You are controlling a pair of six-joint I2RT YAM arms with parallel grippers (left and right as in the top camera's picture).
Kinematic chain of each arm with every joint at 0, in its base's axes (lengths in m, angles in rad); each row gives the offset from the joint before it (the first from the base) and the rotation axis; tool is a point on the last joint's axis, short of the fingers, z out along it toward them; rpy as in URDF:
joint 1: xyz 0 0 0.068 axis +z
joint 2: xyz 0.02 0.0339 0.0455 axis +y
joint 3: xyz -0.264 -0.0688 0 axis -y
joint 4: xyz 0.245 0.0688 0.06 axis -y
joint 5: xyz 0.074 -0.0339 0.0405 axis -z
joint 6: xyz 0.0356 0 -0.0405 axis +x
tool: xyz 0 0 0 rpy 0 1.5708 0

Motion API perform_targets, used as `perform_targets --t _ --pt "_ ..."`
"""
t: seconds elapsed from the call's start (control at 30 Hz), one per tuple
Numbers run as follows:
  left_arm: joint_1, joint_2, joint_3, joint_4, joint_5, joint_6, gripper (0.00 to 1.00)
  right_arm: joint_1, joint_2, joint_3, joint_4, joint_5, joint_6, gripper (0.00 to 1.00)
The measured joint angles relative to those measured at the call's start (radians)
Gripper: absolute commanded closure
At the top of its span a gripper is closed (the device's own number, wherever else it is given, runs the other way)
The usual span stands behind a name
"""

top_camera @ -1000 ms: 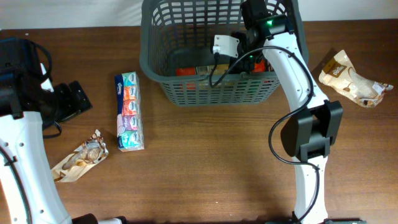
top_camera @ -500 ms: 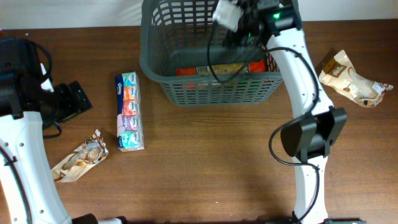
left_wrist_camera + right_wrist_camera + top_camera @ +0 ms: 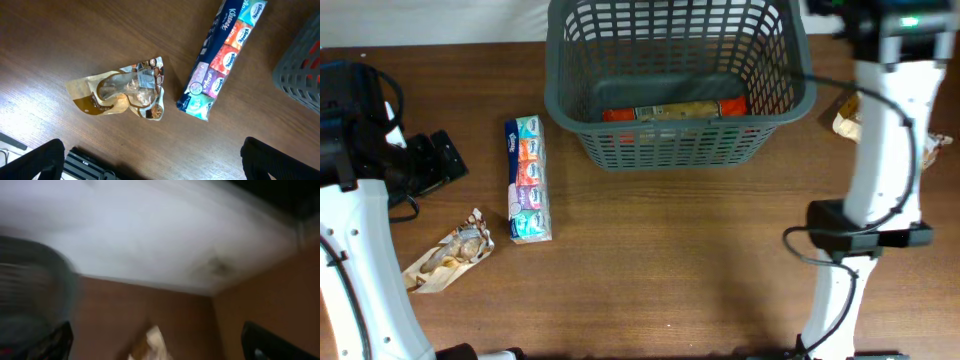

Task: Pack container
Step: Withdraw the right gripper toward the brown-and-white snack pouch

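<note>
The dark grey basket [image 3: 680,140] stands at the back centre, with a red and tan packet [image 3: 670,112] lying on its floor. My right arm [image 3: 888,100] is raised to the right of the basket. Its gripper [image 3: 160,347] is open and empty in a blurred right wrist view, above a pale snack bag [image 3: 150,342]. My left gripper [image 3: 445,158] rests at the far left; it is open and empty [image 3: 155,170]. A tissue multipack [image 3: 528,178] and a brown snack bag [image 3: 450,252] lie left of the basket.
The pale snack bag [image 3: 932,145] at the right is partly hidden by my right arm. In the left wrist view the brown bag [image 3: 125,92], the tissue multipack [image 3: 220,60] and a basket corner [image 3: 300,70] show on the wood table.
My right gripper has lifted out of the basket and swung right, past the rim toward the pale snack bag. The left arm has not moved.
</note>
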Motion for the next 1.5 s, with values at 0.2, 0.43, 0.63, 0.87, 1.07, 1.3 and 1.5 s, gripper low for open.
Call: perform_targets --t 0.2,0.43,0.63,0.87,1.07,1.3,1.5 --pt "0.0 0.0 0.0 0.0 0.0 0.0 0.01 -0.197 0.0 0.0 -0.215 -0.038 0.263 0.01" --pt "0.0 0.0 0.0 0.0 0.0 0.0 0.01 -0.3 0.0 0.0 -0.368 -0.344 0.343 0.01" --pt "0.0 0.0 0.0 0.0 0.0 0.0 0.01 -0.306 0.0 0.0 -0.324 -0.462 0.431 0.01" --pt "0.0 0.0 0.0 0.0 0.0 0.0 0.01 -0.32 -0.003 -0.097 -0.369 -0.274 1.085 0.01" --pt "0.0 0.0 0.0 0.0 0.0 0.0 0.01 -0.326 -0.002 -0.319 -0.278 -0.219 1.466 0.01" --pt "0.0 0.0 0.0 0.0 0.0 0.0 0.01 -0.327 -0.002 -0.449 -0.194 -0.2 1.586 0.01" --pt "0.0 0.0 0.0 0.0 0.0 0.0 0.01 -0.347 -0.001 -0.517 -0.129 -0.191 1.78 0.01"
